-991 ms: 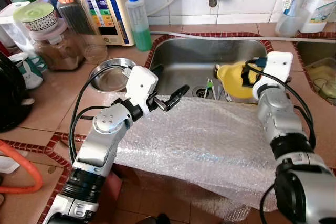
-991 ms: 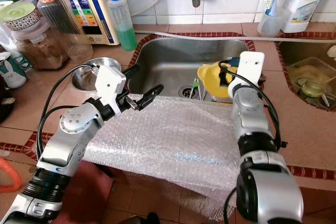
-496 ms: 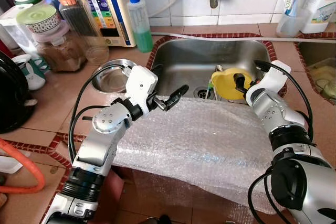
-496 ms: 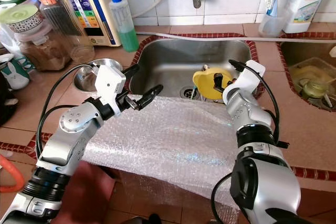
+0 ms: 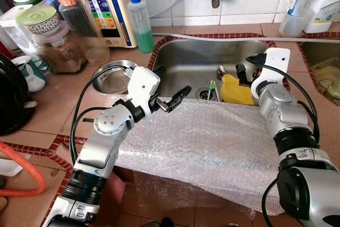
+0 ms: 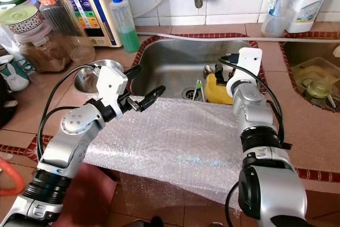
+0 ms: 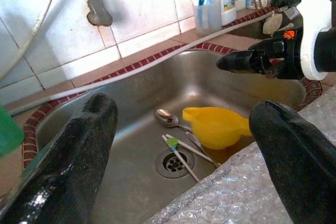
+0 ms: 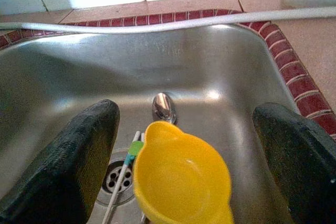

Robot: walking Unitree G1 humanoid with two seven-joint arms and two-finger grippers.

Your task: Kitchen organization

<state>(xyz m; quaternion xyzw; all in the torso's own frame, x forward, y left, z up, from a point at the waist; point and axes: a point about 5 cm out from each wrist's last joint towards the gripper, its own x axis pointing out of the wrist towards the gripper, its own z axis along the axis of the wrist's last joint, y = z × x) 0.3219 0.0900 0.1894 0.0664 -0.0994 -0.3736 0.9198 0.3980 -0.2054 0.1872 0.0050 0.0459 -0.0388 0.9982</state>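
My right gripper (image 8: 184, 124) hangs wide open over the yellow bowl (image 8: 184, 179) in the sink (image 5: 180, 59); left gripper (image 5: 171, 97) wide open above bubble wrap (image 5: 212, 142); I risk nudging the bowl onto the spoon (image 8: 164, 107).

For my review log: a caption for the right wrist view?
Open right gripper over the sink, above a yellow bowl and spoon.
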